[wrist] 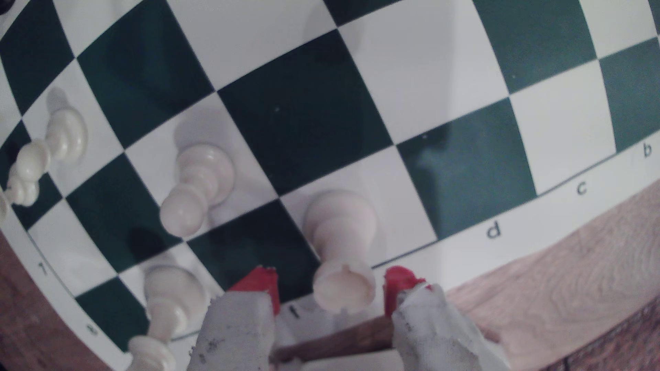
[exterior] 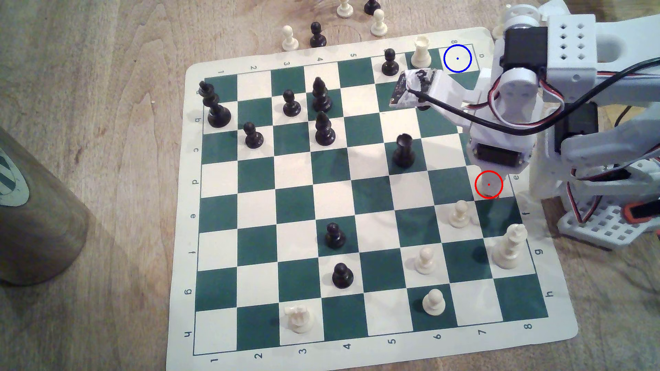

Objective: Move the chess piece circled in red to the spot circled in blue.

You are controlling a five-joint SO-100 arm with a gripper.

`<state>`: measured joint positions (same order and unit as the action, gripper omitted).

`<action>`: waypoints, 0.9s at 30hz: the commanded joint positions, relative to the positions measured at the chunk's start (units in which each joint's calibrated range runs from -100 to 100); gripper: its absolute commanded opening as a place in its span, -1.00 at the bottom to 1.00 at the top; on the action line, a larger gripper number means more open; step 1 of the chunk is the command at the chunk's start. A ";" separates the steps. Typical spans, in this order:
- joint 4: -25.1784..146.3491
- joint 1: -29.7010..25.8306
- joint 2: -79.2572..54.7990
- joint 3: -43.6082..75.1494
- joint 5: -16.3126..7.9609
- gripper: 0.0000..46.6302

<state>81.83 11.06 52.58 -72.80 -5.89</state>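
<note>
The cream rook (wrist: 341, 246) circled in red stands upright on a white square at the board's edge. My gripper (wrist: 331, 283) is open, its red-tipped fingers (wrist: 262, 285) flanking the rook's notched top with a small gap on each side. In the exterior view the arm's wrist (exterior: 500, 142) hangs over that piece, and only a bit of the rook (exterior: 488, 186) shows inside the red ring. The blue-ringed spot (exterior: 457, 58) is a bare white corner square at the far edge of the board (exterior: 200, 199), on the exterior view's right.
A second cream rook (exterior: 421, 53) and a black pawn (exterior: 390, 62) stand beside the blue spot. A cream pawn (exterior: 459, 214) and the tall cream king (exterior: 509, 246) are near the ringed piece. A black rook (exterior: 403, 150) stands mid-board. Captured pieces (exterior: 316, 35) lie beyond the far edge.
</note>
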 commanded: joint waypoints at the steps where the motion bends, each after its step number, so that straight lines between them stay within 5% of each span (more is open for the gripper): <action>1: -0.34 -0.15 -0.28 0.45 0.20 -0.32; 15: -4.19 -0.31 1.07 0.00 -0.88 -0.37; 17: -4.19 -0.31 1.16 0.00 -0.88 -0.45; 19: -4.27 -0.31 1.16 0.00 -1.03 -0.93; 20: -4.36 -0.23 1.24 0.00 -1.07 -0.99; 27: -4.19 -0.54 1.50 -0.28 -1.07 -0.99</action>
<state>77.77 10.40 53.00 -73.43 -6.86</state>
